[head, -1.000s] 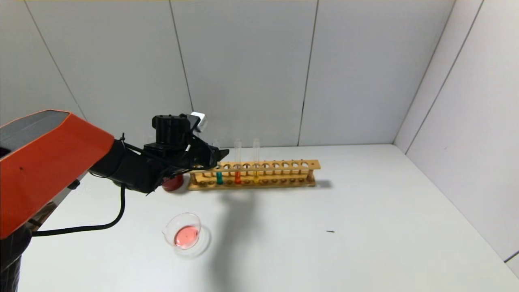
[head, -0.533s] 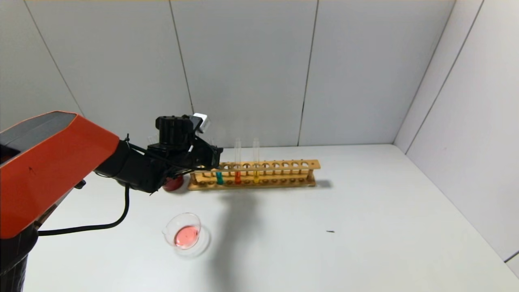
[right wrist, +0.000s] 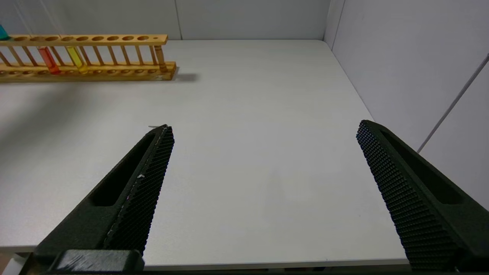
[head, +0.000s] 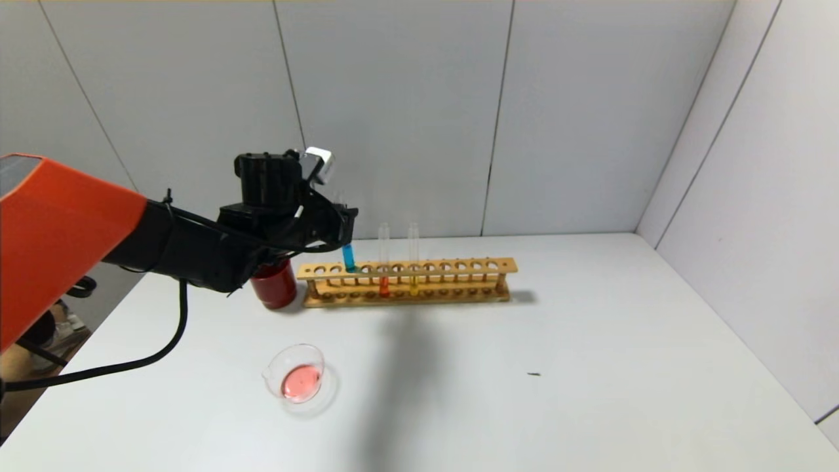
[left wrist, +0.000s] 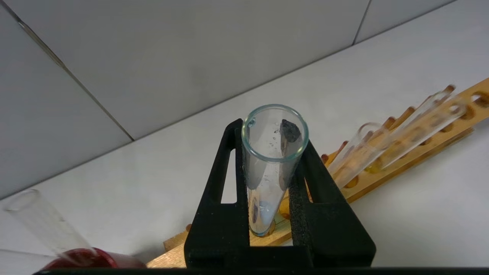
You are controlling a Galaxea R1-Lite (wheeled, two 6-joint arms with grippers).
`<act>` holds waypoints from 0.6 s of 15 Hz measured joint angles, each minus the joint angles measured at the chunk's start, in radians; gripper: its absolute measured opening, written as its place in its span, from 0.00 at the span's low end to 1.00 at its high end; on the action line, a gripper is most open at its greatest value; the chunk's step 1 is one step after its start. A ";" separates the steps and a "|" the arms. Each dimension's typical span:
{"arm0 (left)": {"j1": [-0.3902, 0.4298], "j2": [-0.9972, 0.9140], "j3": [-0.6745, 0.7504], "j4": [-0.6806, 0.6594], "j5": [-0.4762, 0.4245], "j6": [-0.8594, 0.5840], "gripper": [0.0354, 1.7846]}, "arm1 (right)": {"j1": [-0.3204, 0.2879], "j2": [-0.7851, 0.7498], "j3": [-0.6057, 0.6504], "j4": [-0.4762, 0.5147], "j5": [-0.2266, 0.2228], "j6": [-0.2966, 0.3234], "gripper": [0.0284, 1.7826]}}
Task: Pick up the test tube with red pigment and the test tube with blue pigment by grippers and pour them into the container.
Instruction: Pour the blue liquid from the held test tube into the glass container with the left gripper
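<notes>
Blue-pigment test tube (head: 348,257): pinched upright in left claw (left wrist: 272,179), bottom raised to rack (head: 406,282) top, so nothing spills; container (head: 298,379) on table nearby, holds pink liquid; right claw (right wrist: 263,179): spread, idle.

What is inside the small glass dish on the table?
The container holds a shallow pool of pinkish-red liquid. No blue liquid shows in it; the test tube with blue pigment is in the left gripper.
</notes>
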 joint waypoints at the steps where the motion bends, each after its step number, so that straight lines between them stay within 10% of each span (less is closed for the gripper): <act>1: -0.001 -0.033 -0.004 0.016 0.004 0.004 0.17 | 0.000 0.000 0.000 0.000 0.000 0.000 0.98; 9: 0.002 -0.327 0.108 0.048 0.024 0.056 0.17 | 0.000 0.000 0.000 0.000 0.000 0.000 0.98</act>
